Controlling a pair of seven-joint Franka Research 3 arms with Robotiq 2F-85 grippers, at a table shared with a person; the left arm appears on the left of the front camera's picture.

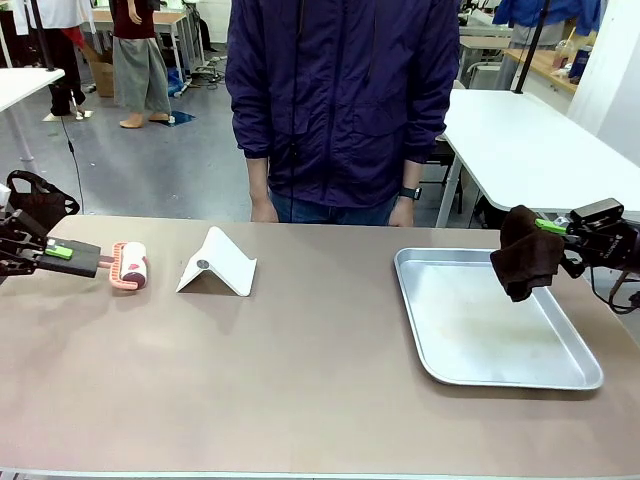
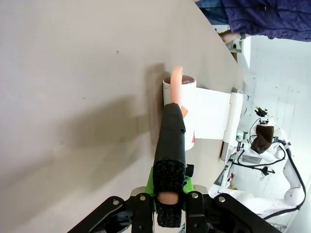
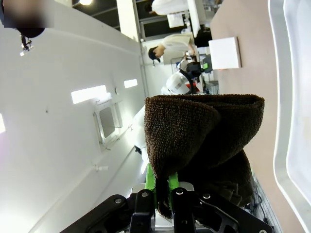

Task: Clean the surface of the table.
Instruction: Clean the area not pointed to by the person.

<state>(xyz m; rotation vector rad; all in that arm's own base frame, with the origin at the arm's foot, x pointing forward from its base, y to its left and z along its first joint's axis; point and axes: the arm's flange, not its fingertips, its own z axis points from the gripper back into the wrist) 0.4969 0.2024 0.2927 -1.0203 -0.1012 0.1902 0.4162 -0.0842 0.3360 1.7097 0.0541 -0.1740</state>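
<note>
Worktop (image 1: 300, 380): lying mostly bare.
Left fingers (image 1: 60, 252): clamping tight on lint roller (image 1: 130, 265) handle near left edge.
Right fingers (image 1: 548, 226): pinching brown cloth (image 1: 525, 255) above metal tray's (image 1: 520, 385) far right corner.
Risk: knocking white stand (image 1: 218, 262) over; snagging brown cloth on metal tray rim.

free: table (image 1: 300, 380) centre, near edge | obstacles: white stand (image 1: 222, 262), tray (image 1: 480, 330)

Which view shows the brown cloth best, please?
The right wrist view: the brown cloth, clamped in the right hand, shows close up. The front view has it small, by the tray; the left wrist view, tiny and far.
</note>
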